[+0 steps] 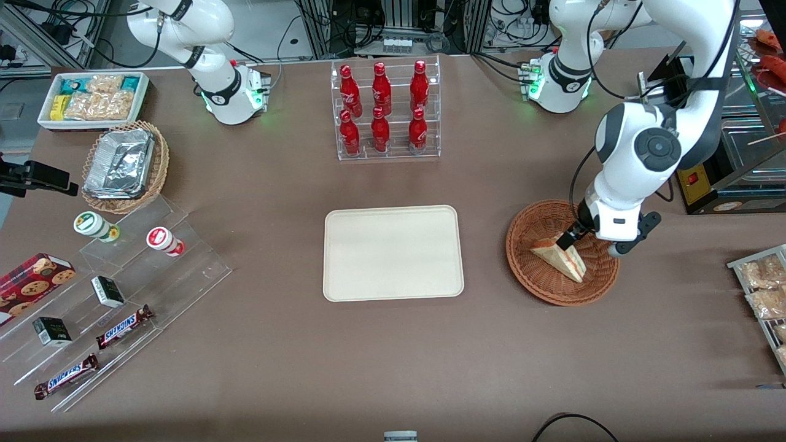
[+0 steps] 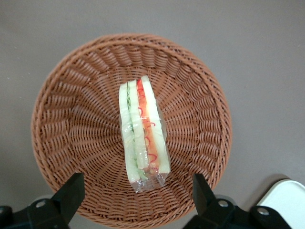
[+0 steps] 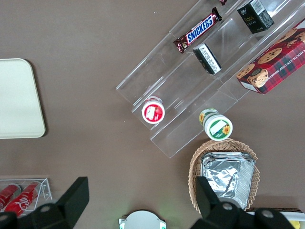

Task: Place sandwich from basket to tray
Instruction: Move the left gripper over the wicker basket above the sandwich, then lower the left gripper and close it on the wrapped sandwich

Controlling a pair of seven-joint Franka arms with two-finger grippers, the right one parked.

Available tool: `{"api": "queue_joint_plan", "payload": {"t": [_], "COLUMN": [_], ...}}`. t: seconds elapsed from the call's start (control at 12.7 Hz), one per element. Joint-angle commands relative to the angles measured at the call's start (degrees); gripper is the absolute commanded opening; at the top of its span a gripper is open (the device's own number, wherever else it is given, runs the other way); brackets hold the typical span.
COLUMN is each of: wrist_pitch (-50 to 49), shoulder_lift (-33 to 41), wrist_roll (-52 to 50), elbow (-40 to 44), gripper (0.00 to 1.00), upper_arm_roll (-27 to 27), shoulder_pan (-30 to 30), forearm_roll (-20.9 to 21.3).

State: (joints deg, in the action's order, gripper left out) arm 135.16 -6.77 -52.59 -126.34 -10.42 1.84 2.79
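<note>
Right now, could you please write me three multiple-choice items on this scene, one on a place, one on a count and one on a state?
1. Where is the sandwich?
A. on the tray
B. in the reddish-brown basket
C. in the bottle rack

2. How many red bottles stand in the clear rack?
A. four
B. six
C. eight

3. How is the left arm's hand?
A. open above the sandwich
B. shut on the sandwich
C. open over the tray

Answers: 1 B, the wedge lies inside the reddish-brown basket. 2 B, two rows of three show. 3 A, its fingers stand wide apart over the basket, not touching the sandwich, and the cream tray is bare.
</note>
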Motion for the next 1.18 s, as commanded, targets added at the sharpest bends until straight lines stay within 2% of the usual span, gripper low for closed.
{"api": "queue_joint_plan", "payload": {"t": [0.0,0.71,0.79,0.86,1.1], "wrist_pitch": [2.65,6.52,6.78,6.87,6.96], "shoulder_lift": [-1.84,-7.99,-8.26,-8.17,-8.35], "wrist_roll": [-2.17,-2.17,-2.6,-4.0,-5.16], "elbow": [-0.48,-0.84,-0.66,-0.4,-0.31], "gripper": [1.0,0.99,0.85,0.78,0.46], "upper_arm_roll": [-1.0,-0.92,-0.83,-0.74,-0.65], "shoulder_pan": [-0.26,-0.61,-0.61,-0.61,-0.44], "forearm_roll": [0.99,0.99,0.99,0.99,1.69]}}
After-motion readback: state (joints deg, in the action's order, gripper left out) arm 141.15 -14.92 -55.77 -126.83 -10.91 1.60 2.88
